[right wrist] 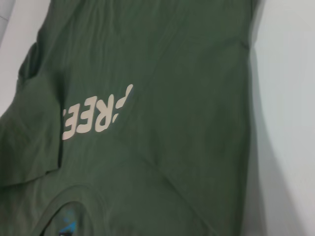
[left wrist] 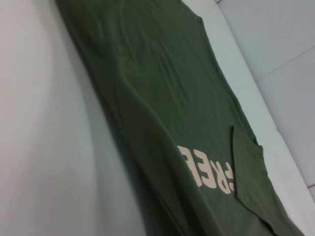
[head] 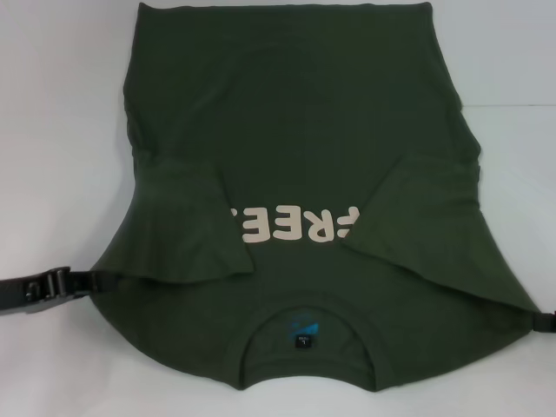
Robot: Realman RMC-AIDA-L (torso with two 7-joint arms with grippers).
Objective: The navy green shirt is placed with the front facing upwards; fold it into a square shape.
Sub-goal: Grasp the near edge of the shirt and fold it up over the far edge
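Nearest me, at six o'clock in the head view, lies the collar [head: 308, 323] with its small blue label [head: 305, 334]. The navy green shirt [head: 295, 113] is spread front-up across the white table [head: 61, 104], hem toward twelve o'clock, and both sleeves are folded inward over the cream "FREE!" letters [head: 291, 224]. My left gripper [head: 94, 281] sits at nine o'clock, at the shirt's shoulder edge; my right gripper [head: 540, 320] is at the opposite edge near four o'clock. Both pincers most likely grip cloth. Past the table's far edge, the left wrist view shows pale floor [left wrist: 280, 44].
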